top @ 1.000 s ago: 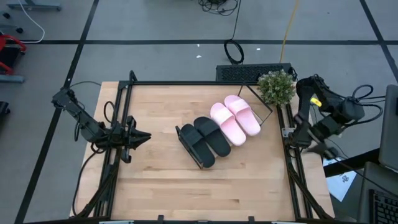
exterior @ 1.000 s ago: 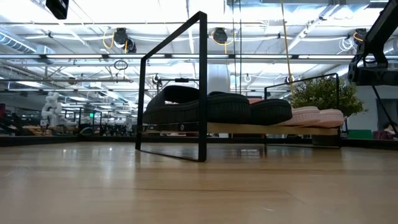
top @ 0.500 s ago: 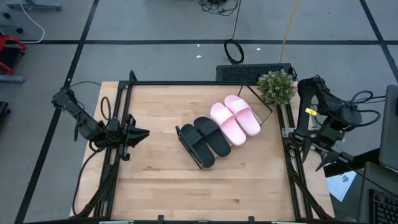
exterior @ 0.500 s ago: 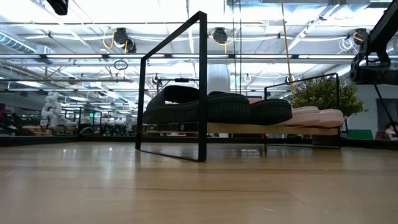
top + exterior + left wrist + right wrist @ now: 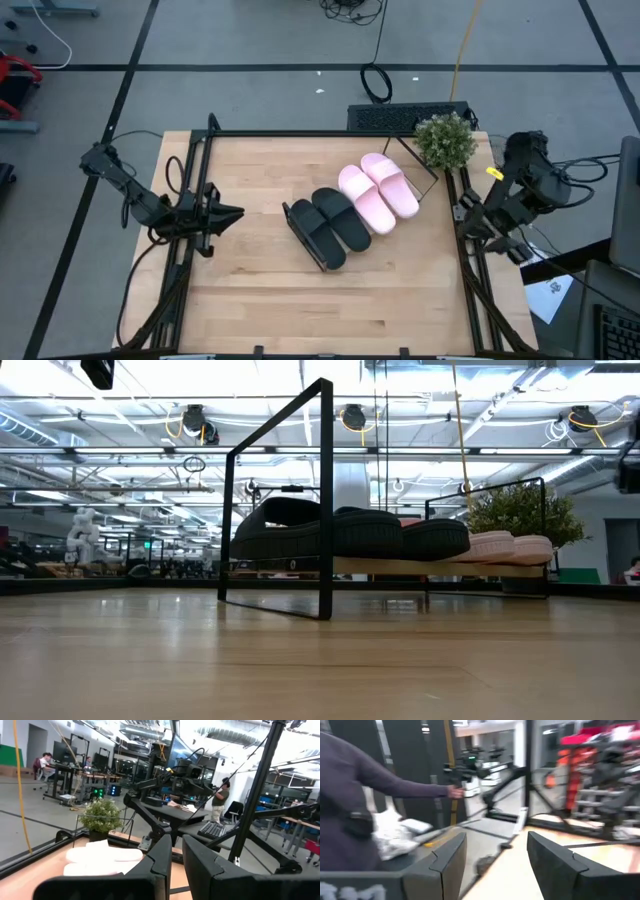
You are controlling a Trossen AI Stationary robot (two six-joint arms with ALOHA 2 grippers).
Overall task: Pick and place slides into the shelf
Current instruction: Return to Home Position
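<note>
The shelf (image 5: 296, 226) stands aslant at the middle of the table. Two black slides (image 5: 330, 225) and two pink slides (image 5: 378, 192) lie side by side on its board, soles down. In the low view the black slides (image 5: 340, 532) are in front of the pink ones (image 5: 500, 545), inside the shelf's black frame (image 5: 326, 500). My left gripper (image 5: 238, 212) hovers at the table's left edge and points toward the shelf, its fingers (image 5: 165, 865) nearly together with nothing between them. My right gripper (image 5: 505, 238) hangs over the table's right edge, open and empty (image 5: 495, 865).
A potted plant (image 5: 444, 140) stands at the far right corner, close to the pink slides. Black rails (image 5: 190, 250) run along the table's left and right edges. A person (image 5: 350, 785) stands beyond the table. Bare wood (image 5: 330, 305) lies toward the near edge.
My right arm has swung about beside the table's right edge, and its gripper has turned and sunk a little. In the low view the arm has drawn almost out of the picture. The slides and the shelf have not moved.
</note>
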